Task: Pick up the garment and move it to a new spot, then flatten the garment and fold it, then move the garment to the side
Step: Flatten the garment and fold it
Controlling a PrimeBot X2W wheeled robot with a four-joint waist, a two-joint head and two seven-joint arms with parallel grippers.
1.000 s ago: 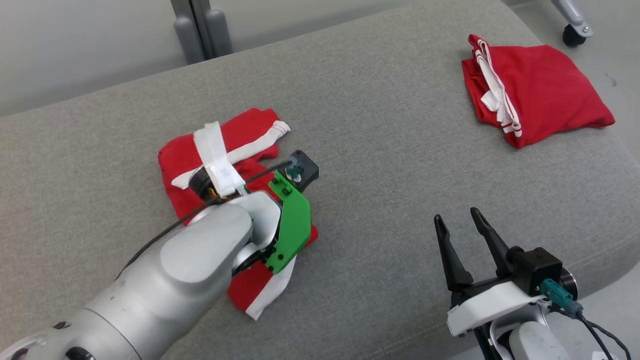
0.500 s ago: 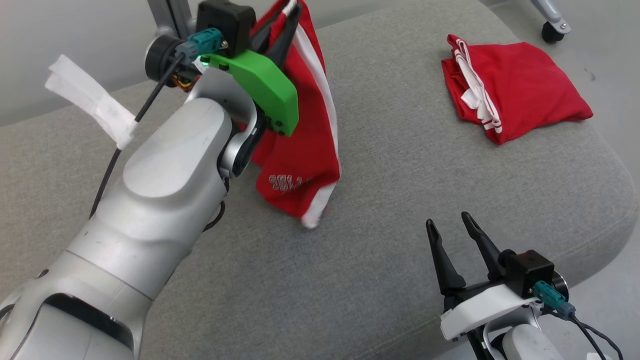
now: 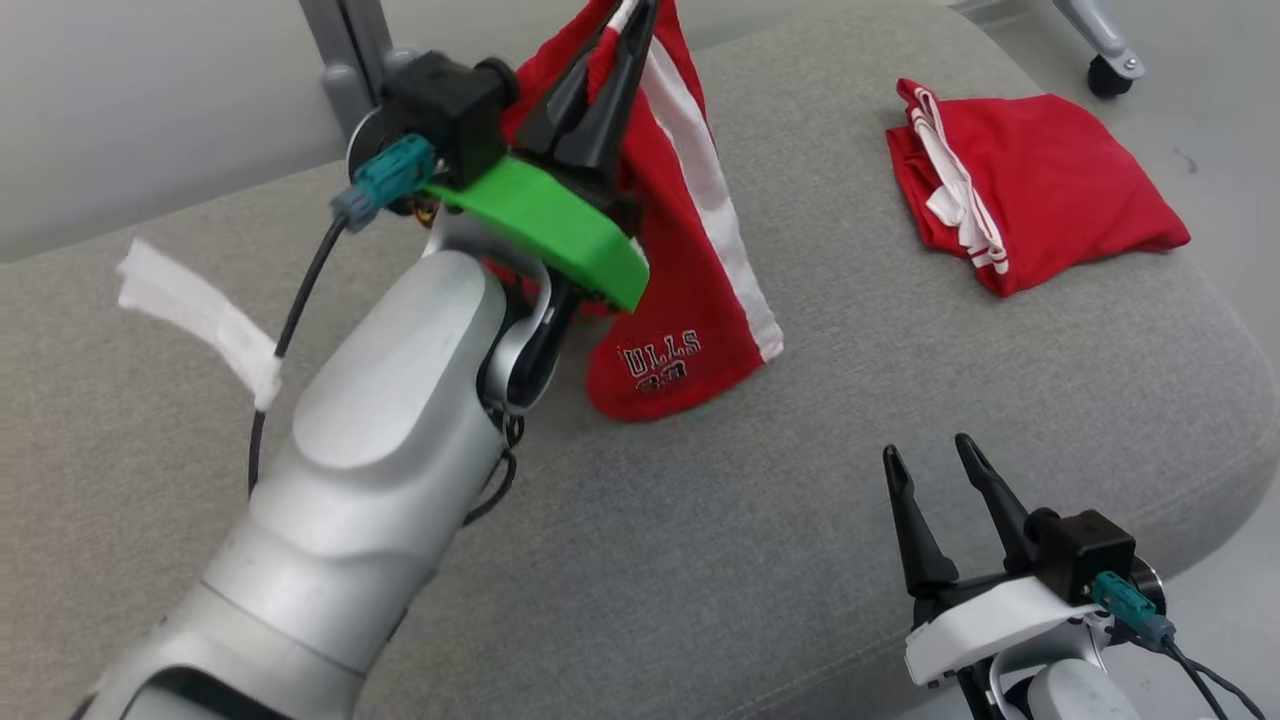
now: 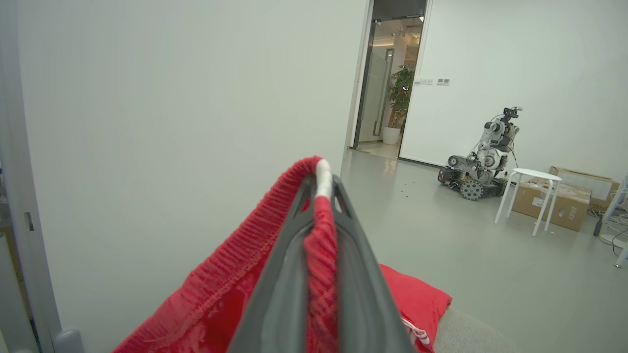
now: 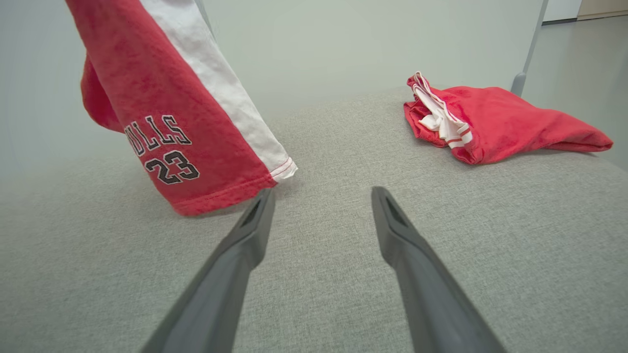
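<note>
Change vs. one second ago: the garment (image 3: 690,300), then crumpled on the grey cushion (image 3: 800,520), now hangs from the left gripper (image 3: 630,15), which is raised and clamped on its waistband (image 4: 319,230). The lower hem sits at the cushion surface; contact unclear. Printed "ULLS 23" faces the right gripper (image 3: 927,450), which stands near the cushion's front edge, fingers spread, holding nothing. A second red garment (image 3: 1050,170) lies folded at the far right, well apart. The left forearm (image 3: 400,400) hides the hanging cloth's left side in the head view.
</note>
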